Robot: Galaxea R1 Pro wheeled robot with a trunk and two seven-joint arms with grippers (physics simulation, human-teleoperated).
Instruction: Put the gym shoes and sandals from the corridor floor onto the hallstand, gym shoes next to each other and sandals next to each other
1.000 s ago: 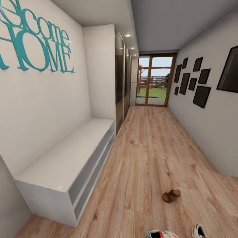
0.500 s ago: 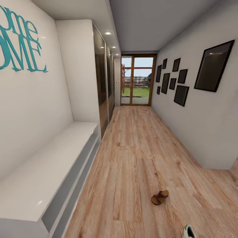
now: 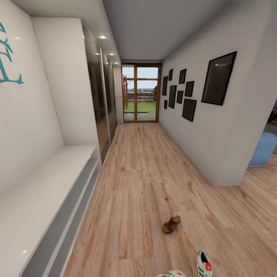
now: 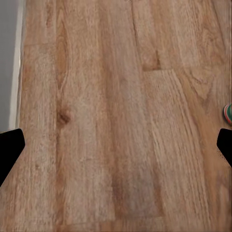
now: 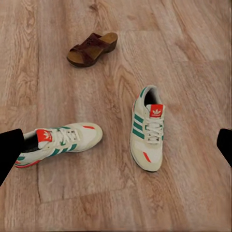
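Note:
One dark-brown sandal (image 3: pixel 171 224) (image 5: pixel 92 48) lies on the wood-plank corridor floor (image 3: pixel 146 169). Two white gym shoes with green stripes lie nearer to me: one (image 3: pixel 204 264) (image 5: pixel 149 128) points back toward me, the other (image 3: pixel 171 274) (image 5: pixel 60 142) lies crosswise beside it. My right gripper (image 5: pixel 116 150) hangs open high above the gym shoes, its black fingertips (image 5: pixel 9 150) far apart. My left gripper (image 4: pixel 116 150) is open over bare planks, with a sliver of gym shoe (image 4: pixel 228 112) at the picture's edge. The hallstand is the low white bench on the left.
A low white two-tier bench (image 3: pixel 42 200) runs along the left wall, with mirrored wardrobe doors (image 3: pixel 96 100) behind it. A glass door (image 3: pixel 140 94) ends the corridor. Black frames (image 3: pixel 217 79) hang on the right wall, and a blue pouf (image 3: pixel 263 148) stands past its corner.
The head camera has swung to the right, so the bench and wall lettering slid left and the blue pouf came into view. The shoes lie where they were.

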